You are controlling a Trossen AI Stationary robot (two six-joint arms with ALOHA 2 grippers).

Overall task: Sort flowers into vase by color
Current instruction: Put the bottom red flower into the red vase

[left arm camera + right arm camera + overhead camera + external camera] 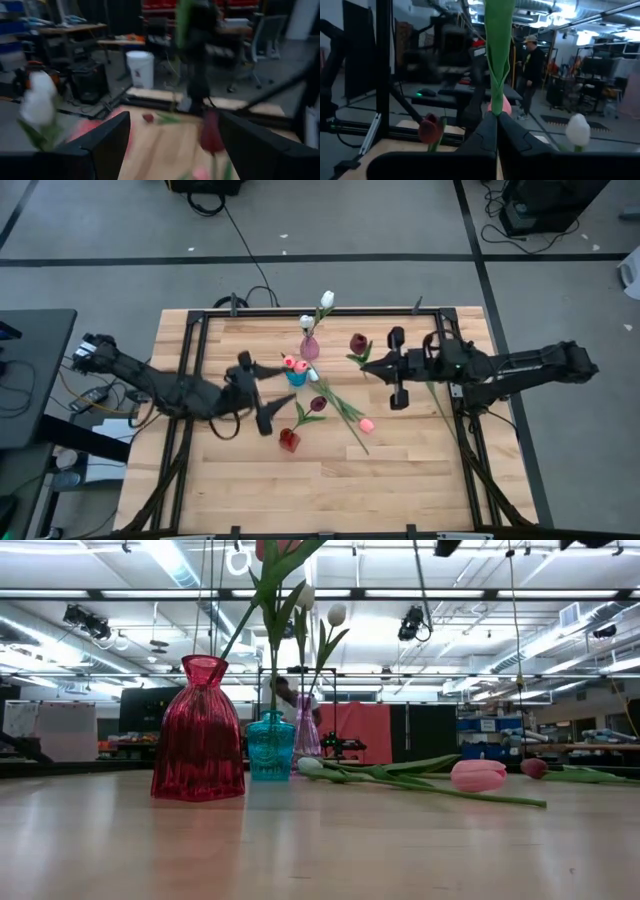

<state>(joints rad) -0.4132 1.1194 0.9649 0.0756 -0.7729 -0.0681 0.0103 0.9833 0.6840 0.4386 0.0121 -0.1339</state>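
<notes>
Three small vases stand mid-table. The red vase (288,440) (198,730) holds a dark red tulip. Pink tulips stand in the blue vase (296,377) (270,745), white ones in the pink vase (310,348). A pink tulip (366,424) (478,775) and a white one (310,766) lie flat on the table, and a dark red head (534,767) lies farther right. My right gripper (368,366) (497,120), right of the vases, is shut on a dark red tulip. My left gripper (255,392) (175,145) hovers open, left of the vases. My right gripper pinches the tulip's green stem and leaf (496,95) between its two shut fingers, which come level from the table's right. The stem rises above the fingers, lifted clear, with the dark red head (358,342) on top. The part below the fingers is hidden by the gripper.
Black frame rails (190,380) run along the table's left, right and far sides. The near half of the wooden table (320,490) lies bare. A person (532,75) stands in the room beyond the table.
</notes>
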